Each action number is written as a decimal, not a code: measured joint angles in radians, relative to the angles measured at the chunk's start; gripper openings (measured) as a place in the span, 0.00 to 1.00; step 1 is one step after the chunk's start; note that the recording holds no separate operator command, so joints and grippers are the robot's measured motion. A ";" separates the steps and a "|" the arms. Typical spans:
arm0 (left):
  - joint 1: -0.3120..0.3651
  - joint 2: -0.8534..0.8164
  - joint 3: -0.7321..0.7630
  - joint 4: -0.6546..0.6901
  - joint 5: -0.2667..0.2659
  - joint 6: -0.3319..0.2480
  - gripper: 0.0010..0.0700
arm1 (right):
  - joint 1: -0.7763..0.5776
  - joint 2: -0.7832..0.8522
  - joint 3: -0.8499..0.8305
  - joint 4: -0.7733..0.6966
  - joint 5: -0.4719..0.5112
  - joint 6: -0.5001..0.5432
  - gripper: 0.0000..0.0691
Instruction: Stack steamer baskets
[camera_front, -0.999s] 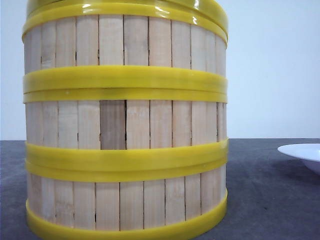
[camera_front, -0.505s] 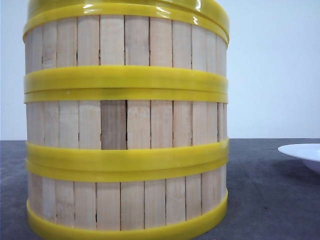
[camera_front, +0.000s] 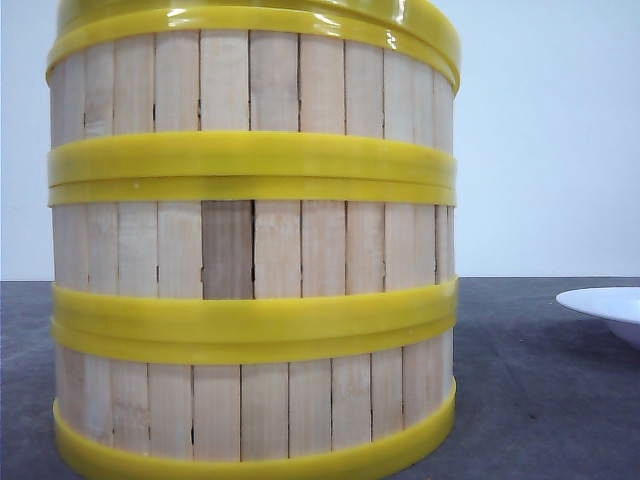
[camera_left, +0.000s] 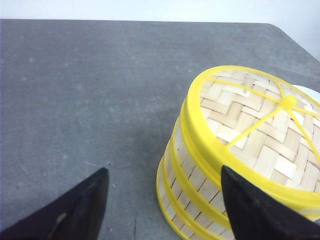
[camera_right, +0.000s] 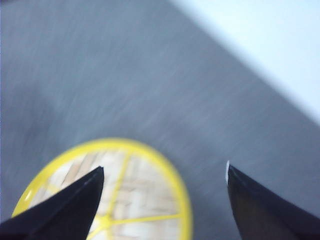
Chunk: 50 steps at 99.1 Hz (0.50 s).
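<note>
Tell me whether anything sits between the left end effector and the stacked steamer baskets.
Nothing visible does. In the left wrist view the left end effector is open, with only bare grey table before the stack of steamer baskets, which carries its lid.

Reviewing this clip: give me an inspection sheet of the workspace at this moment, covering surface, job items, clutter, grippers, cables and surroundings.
Surface: dark grey table, bare where visible.
Job's things: three steamer baskets stacked in one straight column; woven lid with yellow rim and spokes sits on top.
Clutter: white plate on the table to the robot's right of the stack, apart from it.
Grippers: left gripper has its jaws open and holds nothing, beside the stack's top; right gripper has its jaws open and holds nothing, above the lid; that view is motion-blurred.
Cables: nothing seen.
Surroundings: plain pale wall behind the table.
</note>
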 joint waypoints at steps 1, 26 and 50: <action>0.000 0.000 0.000 0.000 0.000 0.000 0.61 | 0.000 -0.008 0.004 0.000 0.008 0.000 0.70; 0.000 0.000 0.000 0.021 0.000 0.007 0.61 | 0.000 -0.196 0.012 -0.075 0.206 0.000 0.69; 0.000 0.000 -0.067 0.099 0.009 0.007 0.61 | 0.000 -0.338 -0.077 -0.098 0.314 0.033 0.64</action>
